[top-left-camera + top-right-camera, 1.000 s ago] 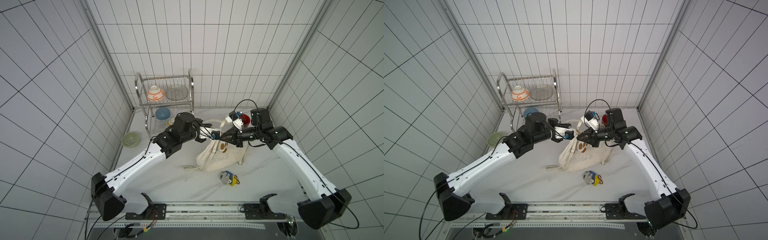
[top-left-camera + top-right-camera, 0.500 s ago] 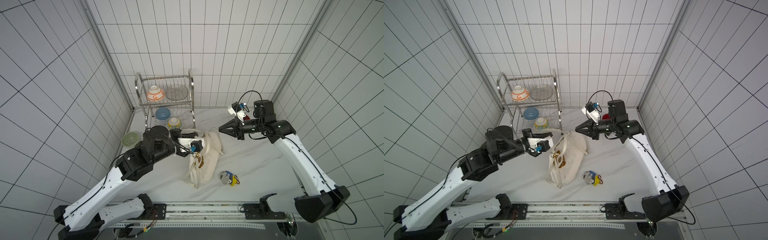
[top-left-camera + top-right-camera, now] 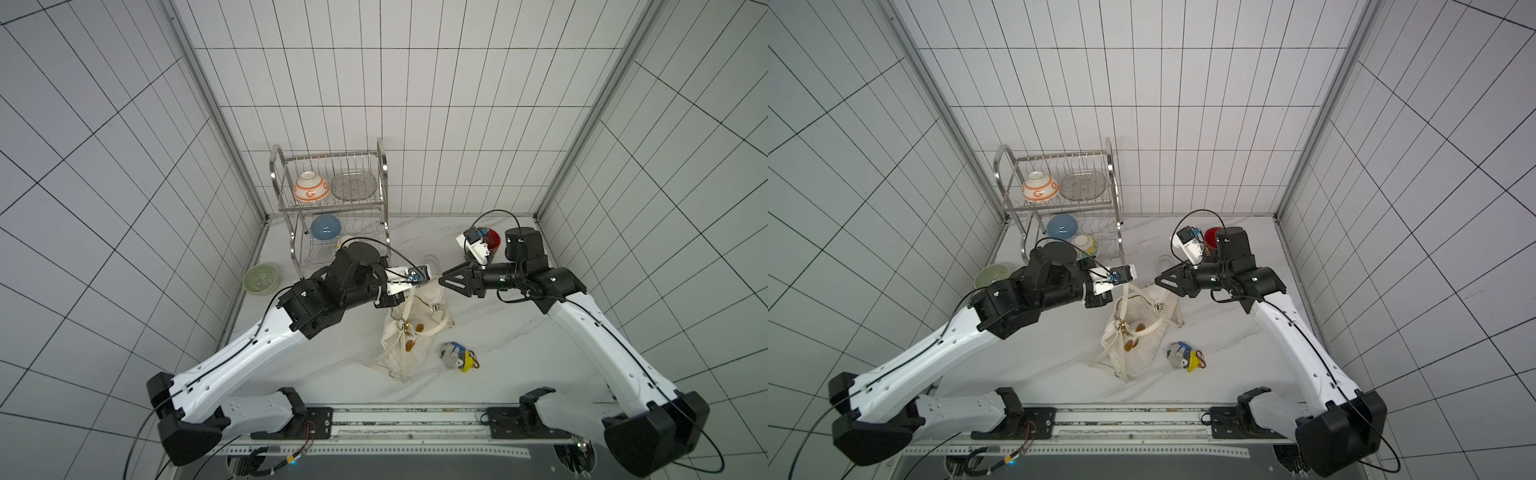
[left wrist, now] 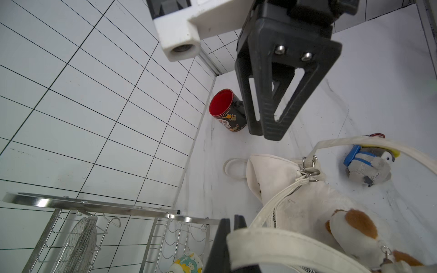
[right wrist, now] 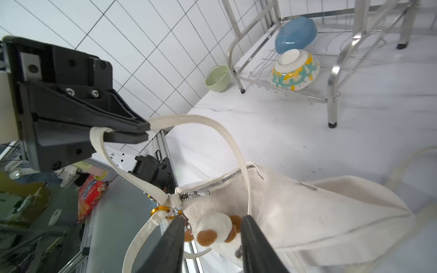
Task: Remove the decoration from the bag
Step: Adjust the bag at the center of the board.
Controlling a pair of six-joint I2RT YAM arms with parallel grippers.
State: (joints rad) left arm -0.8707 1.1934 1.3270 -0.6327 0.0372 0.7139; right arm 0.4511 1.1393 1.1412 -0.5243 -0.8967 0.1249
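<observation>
The cream-white bag (image 3: pixel 399 353) (image 3: pixel 1144 353) hangs slack with its bottom on the table. My left gripper (image 4: pixel 231 222) (image 5: pixel 144 131) is shut on its long white strap (image 5: pixel 201 120). The decoration (image 5: pixel 212 230) (image 4: pixel 350 229), a white and brown plush dog, hangs at the bag's zip end by a gold clasp (image 5: pixel 160 209). It shows as brown patches (image 3: pixel 419 328) in both top views. My right gripper (image 5: pixel 212 222) (image 3: pixel 444 280) is open, above and to the right of the bag, touching nothing; the plush shows between its fingers from a distance.
A grey penguin plush (image 3: pixel 457 359) (image 4: pixel 369 165) lies on the table right of the bag. A dish rack (image 3: pixel 332 216) with bowls stands at the back, a green bowl (image 3: pixel 260 279) at its left. A red-lined mug (image 4: pixel 227 108) is at the back right.
My right gripper has opened. My left arm swung the bag by its strap leftward and frontward, then came partly back.
</observation>
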